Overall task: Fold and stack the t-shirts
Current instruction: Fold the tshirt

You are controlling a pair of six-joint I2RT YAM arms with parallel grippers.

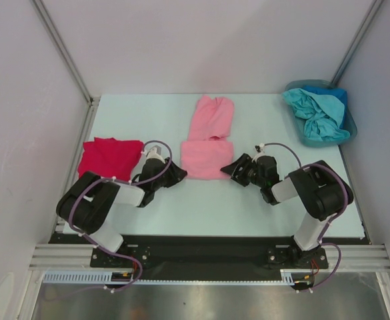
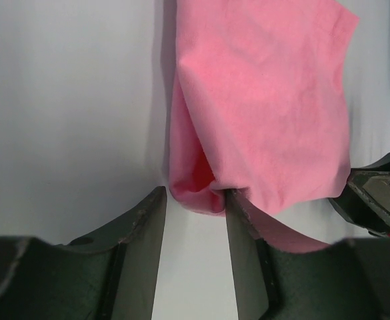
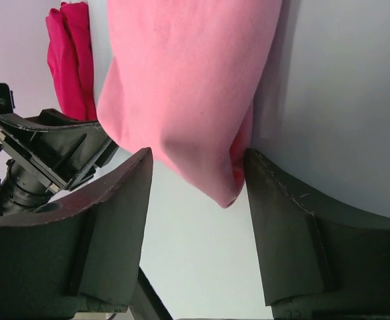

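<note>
A light pink t-shirt lies in the middle of the table, its near half folded into a thicker square. My left gripper is low at that fold's near left corner, and my right gripper at its near right corner. In the left wrist view the left gripper stands open, the pink shirt corner just between the fingertips and touching the right one. In the right wrist view the right gripper is open around the pink shirt corner. A red t-shirt lies folded at the left.
A teal bin at the back right holds crumpled teal and blue t-shirts. White walls and metal posts close the table in on three sides. The two arms face each other across the pink shirt's near edge.
</note>
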